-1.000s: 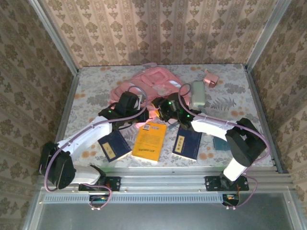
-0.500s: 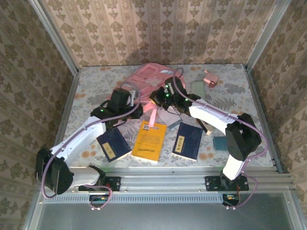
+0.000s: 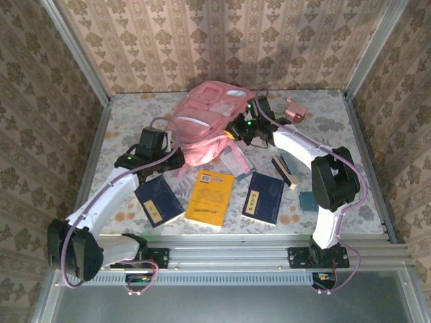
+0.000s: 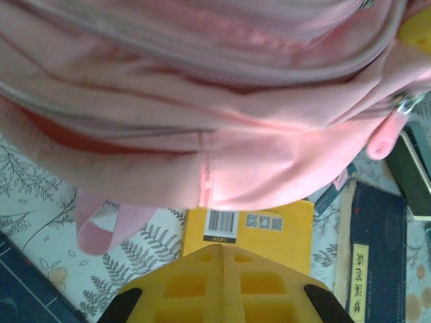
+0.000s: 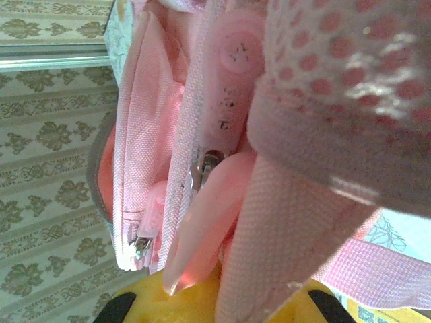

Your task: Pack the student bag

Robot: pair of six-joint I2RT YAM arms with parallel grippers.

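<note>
1 student bag (image 3: 209, 121) | 2 blue books (image 3: 159, 202) (image 3: 264, 197) | 1 yellow book (image 3: 210, 198) | left fingers (image 4: 195, 282) closed | right fingers (image 5: 175, 303) gripping bag

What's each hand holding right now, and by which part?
Right hand is shut on the bag, by a webbing strap beside the zip pulls. Left hand is shut, nothing visibly in it.
</note>
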